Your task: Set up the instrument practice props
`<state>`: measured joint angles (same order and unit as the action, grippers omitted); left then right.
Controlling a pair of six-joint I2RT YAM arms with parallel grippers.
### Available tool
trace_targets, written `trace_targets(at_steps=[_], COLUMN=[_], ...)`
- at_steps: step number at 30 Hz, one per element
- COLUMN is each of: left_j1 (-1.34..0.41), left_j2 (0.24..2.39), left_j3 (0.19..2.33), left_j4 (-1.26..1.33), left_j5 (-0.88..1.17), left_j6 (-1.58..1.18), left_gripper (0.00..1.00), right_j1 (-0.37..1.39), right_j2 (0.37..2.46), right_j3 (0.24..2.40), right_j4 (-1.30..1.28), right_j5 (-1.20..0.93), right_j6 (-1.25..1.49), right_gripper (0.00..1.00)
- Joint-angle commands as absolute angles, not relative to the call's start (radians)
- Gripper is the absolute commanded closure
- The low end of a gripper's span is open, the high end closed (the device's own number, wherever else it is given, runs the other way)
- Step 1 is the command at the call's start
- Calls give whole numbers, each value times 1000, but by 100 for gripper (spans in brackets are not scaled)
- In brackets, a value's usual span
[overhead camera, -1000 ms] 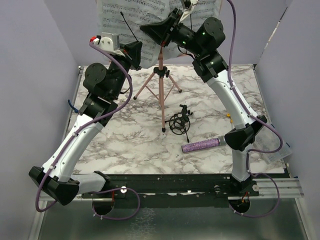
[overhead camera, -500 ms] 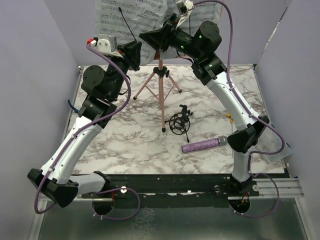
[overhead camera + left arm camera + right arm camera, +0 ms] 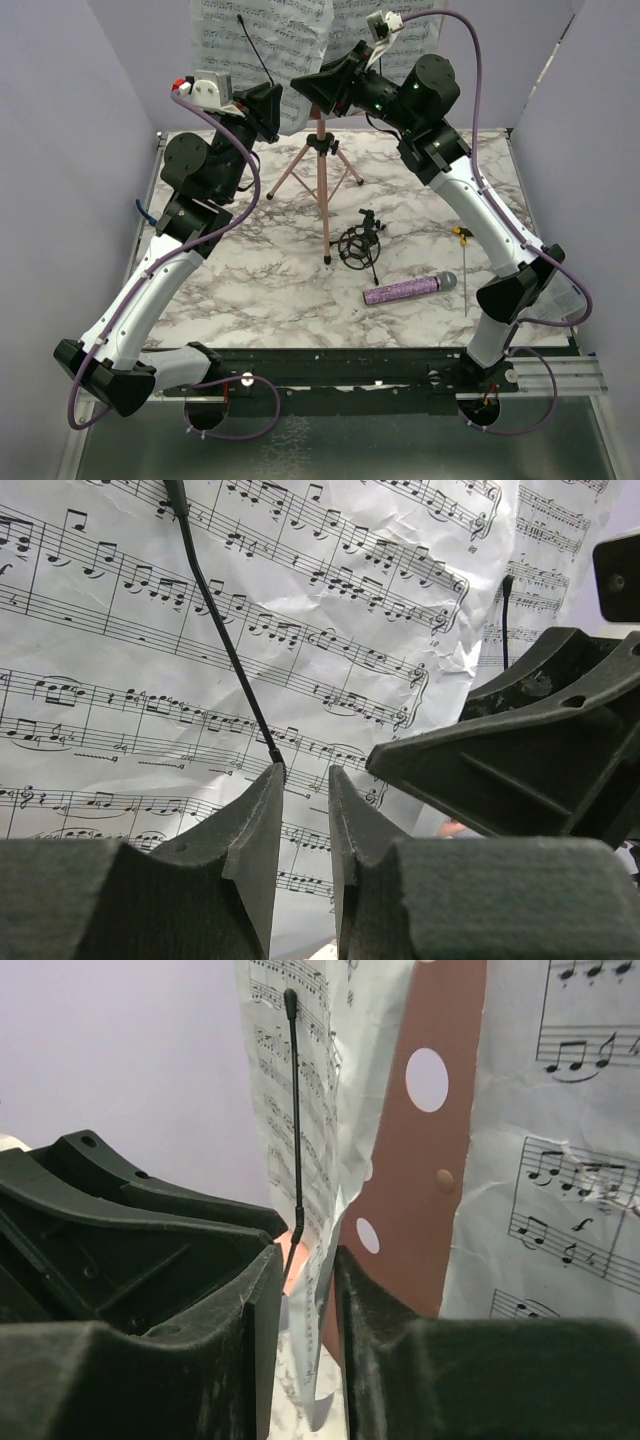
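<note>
The pink music stand [image 3: 321,170] stands on its tripod legs at the back of the table, its perforated plate [image 3: 420,1160] partly covered by white sheet-music pages [image 3: 262,38] [image 3: 330,610] [image 3: 565,1150]. Both grippers are up at the pages' lower edge. My left gripper [image 3: 276,108] [image 3: 305,772] is open, with nothing between its fingers, just under a black wire page holder [image 3: 225,630]. My right gripper [image 3: 303,84] [image 3: 308,1250] is open too, and a loose page edge [image 3: 325,1290] hangs in its gap. On the table lie the purple microphone [image 3: 408,290] and the black shock-mount [image 3: 358,246].
A yellow-handled screwdriver [image 3: 464,268] lies right of the microphone, near my right arm. Grey walls close in the table on the left, the right and behind the stand. Each wrist view shows the other gripper close alongside [image 3: 520,750] [image 3: 130,1220].
Both grippers have opened their jaws at the sheet music. My right arm's elbow has swung out to the right, uncovering the screwdriver.
</note>
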<state>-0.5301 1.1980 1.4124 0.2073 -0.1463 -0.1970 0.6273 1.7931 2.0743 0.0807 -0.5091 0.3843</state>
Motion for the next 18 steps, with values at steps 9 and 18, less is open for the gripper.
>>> trace_targets(at_steps=[9,18], left_j1=[-531,-531], left_j2=[1169,1173], left_j3=[1399,1403], left_j4=[226,222], left_j5=[-164,-157], left_j6=[-180,-176], left_gripper=[76,92], right_j1=[634,634], right_j2=[1785,1851], right_j3=[2153,2310], right_j4=[-37,-151], right_j5=[-379,-416], right_j6=[315,207], right_gripper=[95,99])
